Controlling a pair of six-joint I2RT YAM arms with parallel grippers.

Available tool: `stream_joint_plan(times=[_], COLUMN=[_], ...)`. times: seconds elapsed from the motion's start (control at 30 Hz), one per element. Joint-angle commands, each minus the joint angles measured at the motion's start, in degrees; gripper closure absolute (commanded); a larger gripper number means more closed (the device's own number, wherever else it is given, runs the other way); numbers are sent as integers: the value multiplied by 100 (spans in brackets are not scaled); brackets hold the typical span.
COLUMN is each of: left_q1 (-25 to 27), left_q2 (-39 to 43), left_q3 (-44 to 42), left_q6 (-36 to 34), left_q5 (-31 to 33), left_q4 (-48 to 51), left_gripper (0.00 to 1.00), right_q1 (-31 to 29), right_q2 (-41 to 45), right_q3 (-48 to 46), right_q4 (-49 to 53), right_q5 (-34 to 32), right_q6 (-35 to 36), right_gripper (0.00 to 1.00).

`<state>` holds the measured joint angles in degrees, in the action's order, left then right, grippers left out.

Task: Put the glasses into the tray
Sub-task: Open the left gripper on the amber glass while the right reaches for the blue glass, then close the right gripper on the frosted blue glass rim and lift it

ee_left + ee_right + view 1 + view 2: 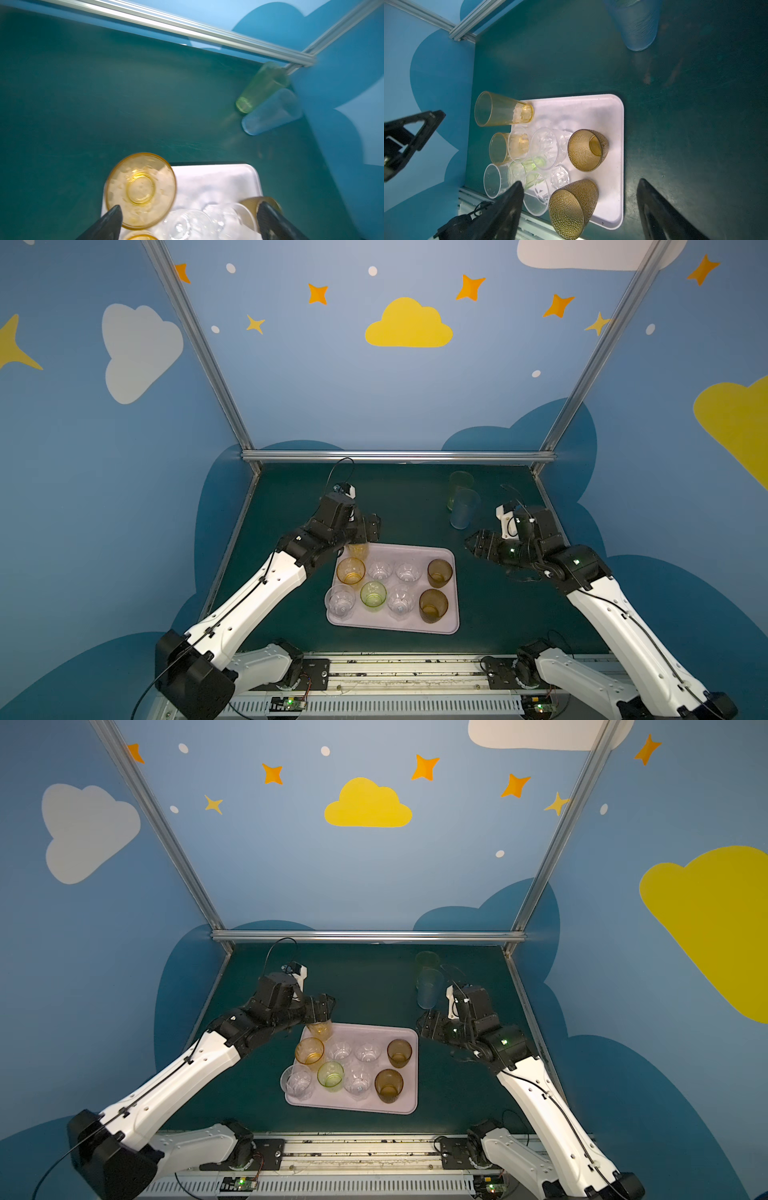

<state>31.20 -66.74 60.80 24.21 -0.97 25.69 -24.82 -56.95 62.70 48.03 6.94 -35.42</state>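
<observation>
L hand [190, 207] spread wide, by yellow glass [141, 190], tray [220, 178] corner

Robot lab cell, aluminium frame [397, 456], cloud-painted walls [291, 385]

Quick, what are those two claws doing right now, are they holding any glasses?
Left gripper: open, holding nothing; the yellow glass sits on the tray beneath it.
Right gripper: open, holding nothing.
</observation>
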Motion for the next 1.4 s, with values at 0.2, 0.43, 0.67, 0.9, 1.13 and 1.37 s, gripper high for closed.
stream_joint_plan(times=[0.2, 0.43, 0.67, 0.9, 1.13, 1.37], left_q1=[9, 1, 2, 2, 0, 2], left_q2=[1318, 2117, 2444, 2499, 2593, 2649], left_q3=[-1020, -1259, -1526, -1639, -1660, -1729], left_q6=[449, 295, 339, 338, 278, 260], left_q5=[-744, -252, -175, -237, -2, 97], left_q4=[-569, -306, -302, -339, -253, -273], left_gripper=[0, 0, 0, 0, 0, 0], right_q1=[782, 1460, 1743, 1744, 1678, 1663], right_q2=[-1219, -2175, -3153, -4011, -4581, -4818], right_q3=[921, 1550, 2179, 2613, 2871, 2872], right_q4=[147, -2, -124, -477, -557, -624], right_q5=[-440, -640, -582, -104, 60, 0], right_q6=[387, 483, 426, 181, 44, 22], right_gripper=[16, 16, 32, 56, 63, 68])
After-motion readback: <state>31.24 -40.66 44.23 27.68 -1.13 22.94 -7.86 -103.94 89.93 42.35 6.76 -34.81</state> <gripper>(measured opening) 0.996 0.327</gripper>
